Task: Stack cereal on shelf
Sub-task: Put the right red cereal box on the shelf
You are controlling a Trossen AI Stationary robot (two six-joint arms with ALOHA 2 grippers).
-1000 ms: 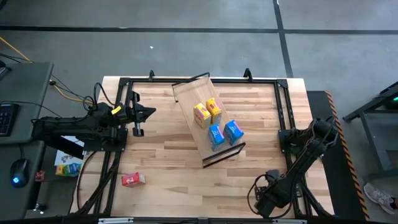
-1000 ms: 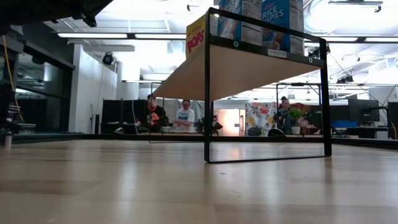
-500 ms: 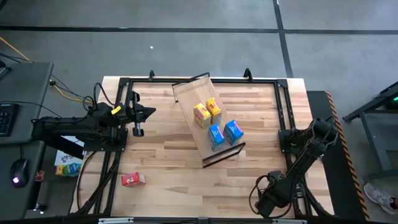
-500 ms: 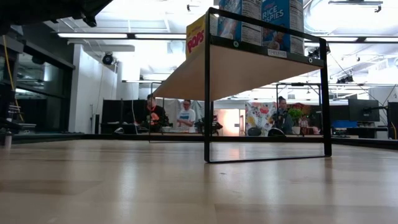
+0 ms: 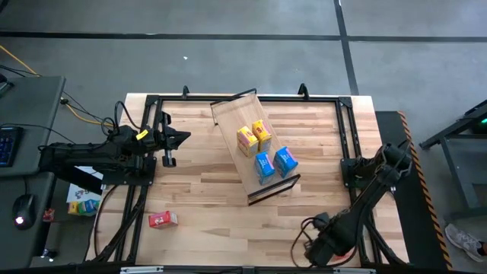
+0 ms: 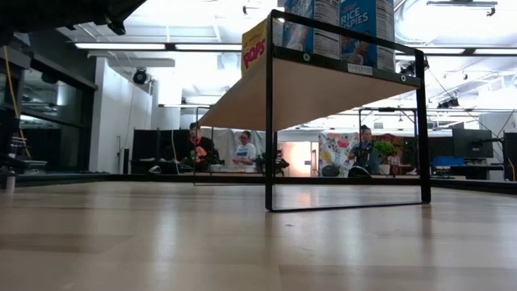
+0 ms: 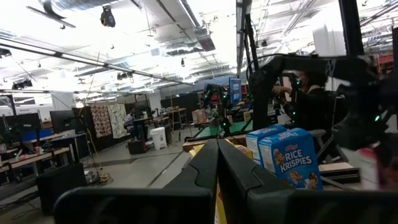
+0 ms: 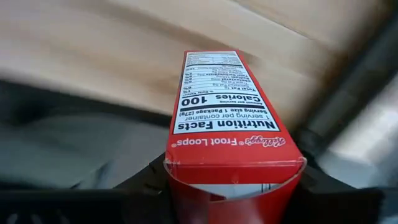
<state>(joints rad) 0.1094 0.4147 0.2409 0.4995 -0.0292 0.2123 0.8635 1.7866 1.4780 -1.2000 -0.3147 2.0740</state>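
1. The red rectangular cardboard Froot Loops cereal box (image 8: 233,118) is clamped between the two fingers of the right gripper (image 5: 313,250), as the right wrist view shows. Its long axis runs forward, away from the wrist, with the nutrition panel facing the camera.
2. The right gripper sits at the table's near edge, at about 5 o'clock from the table centre in the high view.
3. The long light-wood shelf with thin dark metal frame (image 5: 228,120) lies at about 11 o'clock from the right gripper, well apart from it. Its long axis runs diagonally, from 11 o'clock to 5 o'clock.
4. Two yellow boxes (image 5: 253,137) and two blue boxes (image 5: 275,162) already stand on the shelf. The bare board is at its far end.
5. A second red cardboard box (image 5: 162,219) lies on the table at about 7 o'clock, nearer the left arm.
6. The left gripper (image 5: 183,137) waits at about 9 o'clock, fingers closed together and empty.
7. Judgement: the held box must travel toward 11 o'clock to reach the shelf.
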